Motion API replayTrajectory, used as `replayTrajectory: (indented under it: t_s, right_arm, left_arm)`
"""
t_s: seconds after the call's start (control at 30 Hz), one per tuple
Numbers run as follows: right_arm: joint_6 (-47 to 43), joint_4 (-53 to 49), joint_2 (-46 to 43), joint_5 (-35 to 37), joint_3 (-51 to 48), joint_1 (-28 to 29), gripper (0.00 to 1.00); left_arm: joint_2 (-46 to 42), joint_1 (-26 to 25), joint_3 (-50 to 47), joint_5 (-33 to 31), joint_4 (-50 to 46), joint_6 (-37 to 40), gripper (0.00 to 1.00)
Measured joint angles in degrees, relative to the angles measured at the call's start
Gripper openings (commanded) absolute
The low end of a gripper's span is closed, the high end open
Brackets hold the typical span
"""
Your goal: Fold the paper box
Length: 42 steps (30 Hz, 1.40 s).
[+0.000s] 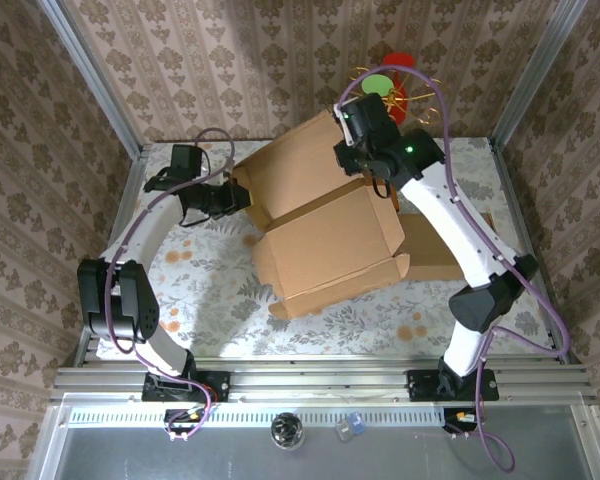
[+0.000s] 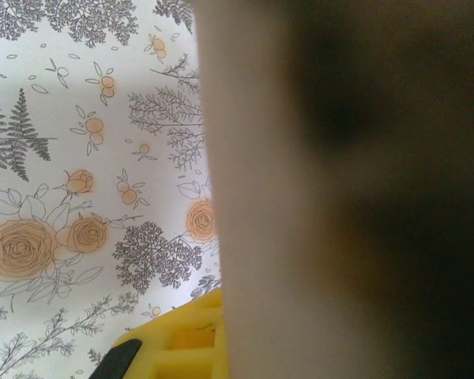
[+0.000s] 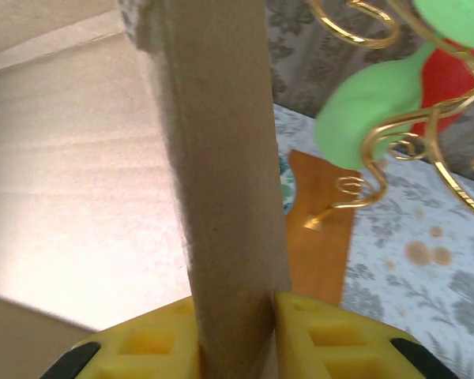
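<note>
Flaps up, the paper box (image 1: 320,230) spans between both pincers. We see the right pincer (image 3: 235,339) closing on one cardboard wall; the left pincer (image 1: 238,196) is clamped shut on the opposite flap.

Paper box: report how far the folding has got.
Done: the paper box has its back half formed up with walls. In hand: the right gripper is closing on the back half's right wall; the left gripper is shut at the left flap. Left: the front panel is not yet closed down.
</note>
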Motion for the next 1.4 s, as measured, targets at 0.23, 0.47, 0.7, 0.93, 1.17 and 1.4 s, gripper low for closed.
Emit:
replayTrajectory:
  t_s: [0.23,0.47,0.7,0.93,1.17,1.4]
  right_arm:
    - [2.8,-7.3,7.4,11.3,6.8,0.4,0.13]
    - [5.1,-11.5,10.0,16.1,8.0,1.6,0.05]
    - [6.3,-12.6,10.0,17.8,8.7,1.7,0.00]
    - [9.2,-12.6,10.0,17.8,8.4,2.8,0.00]
    - [18.6,-11.2,10.0,17.0,1.5,5.3,0.00]
    - [28.2,-7.5,14.4,10.3,-1.5,6.1,0.00]
  left_arm:
    - [-0.5,-2.6,2.4,-6.9,-4.1,-1.2,0.00]
    - [-0.7,-4.2,4.2,-10.9,-8.5,-1.4,0.00]
    - [-0.7,-5.4,6.6,-12.6,-10.3,-2.0,0.00]
    - [-0.7,-5.9,7.3,-16.4,-11.8,-3.2,0.00]
    - [-0.8,-4.7,6.3,-22.3,-13.1,-3.2,0.05]
    - [2.2,-0.7,6.1,-26.4,-15.7,-0.9,0.08]
